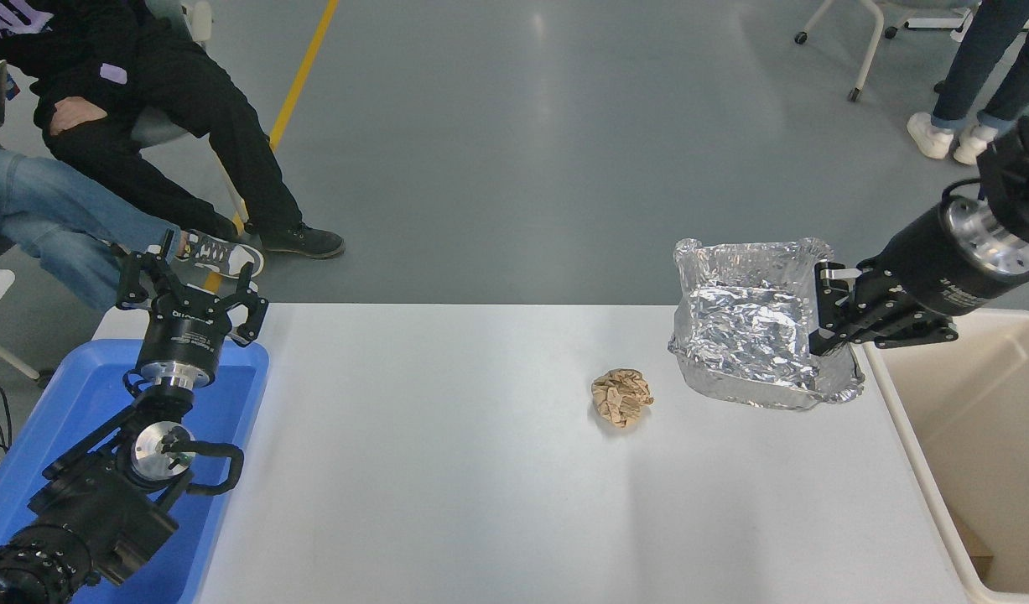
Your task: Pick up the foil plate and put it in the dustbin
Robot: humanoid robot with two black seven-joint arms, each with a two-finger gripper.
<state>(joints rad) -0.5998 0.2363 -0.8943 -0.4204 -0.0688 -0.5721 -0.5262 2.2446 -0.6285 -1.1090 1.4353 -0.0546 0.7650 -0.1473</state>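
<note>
The shiny silver foil plate (749, 323) hangs in the air above the table's right end, tilted with its inside facing the camera. My right gripper (826, 312) is shut on its right rim, the arm reaching in from the upper right. The beige dustbin (904, 419) stands just off the table's right edge, below and to the right of the plate. My left gripper (191, 289) is parked open over the blue tray at the lower left.
A crumpled brown paper ball (621, 398) lies on the white table (447, 470) left of the held plate. A blue tray (57, 419) sits at the left. People sit at the upper left and stand at the upper right.
</note>
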